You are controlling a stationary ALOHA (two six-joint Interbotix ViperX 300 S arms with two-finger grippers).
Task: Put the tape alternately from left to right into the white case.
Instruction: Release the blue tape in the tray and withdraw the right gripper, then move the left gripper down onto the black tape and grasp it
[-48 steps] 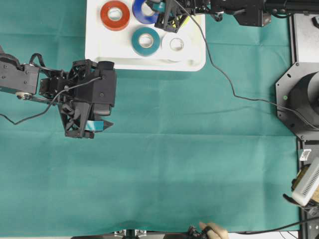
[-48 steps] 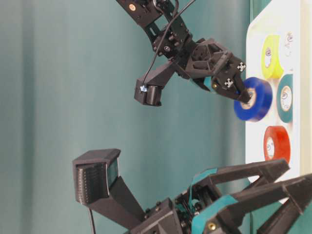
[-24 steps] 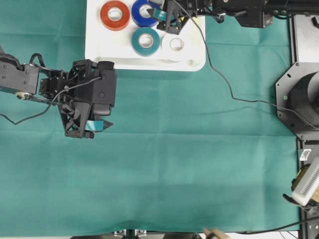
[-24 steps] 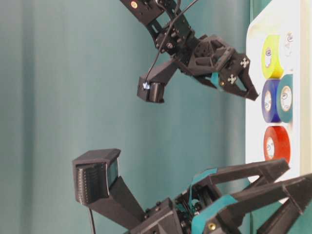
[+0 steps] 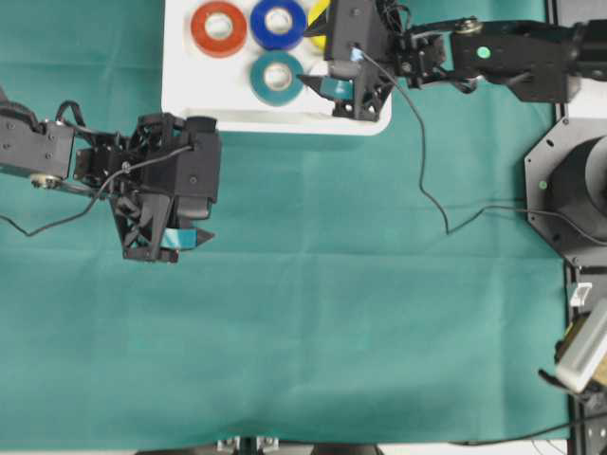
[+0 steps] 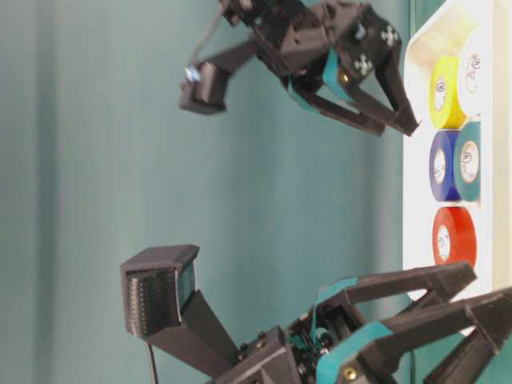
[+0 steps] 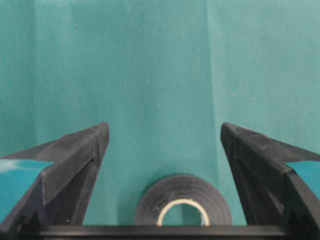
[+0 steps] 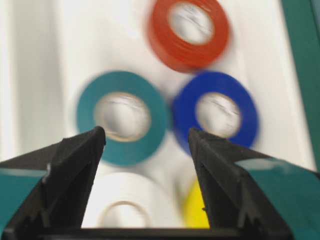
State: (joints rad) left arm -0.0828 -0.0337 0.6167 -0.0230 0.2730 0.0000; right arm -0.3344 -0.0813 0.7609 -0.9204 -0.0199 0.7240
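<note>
Right end effector [image 5: 343,97] is over the near right corner of the white case [image 5: 180,90], jaws spread wide, nothing between them. Five rolls sit in the case: red [image 5: 218,27], blue [image 5: 278,22], teal [image 5: 276,76], plus yellow [image 6: 444,92] and white [image 8: 125,205], both mostly hidden under the arm from overhead. Blue sits between red and yellow, touching teal. Left end effector [image 5: 156,245] hangs over the green bench [image 5: 360,303] well clear of the case, jaws wide, gripping nothing. Black roll [image 7: 183,206] lies flat on the cloth between its fingers, untouched as far as the wrist view shows.
</note>
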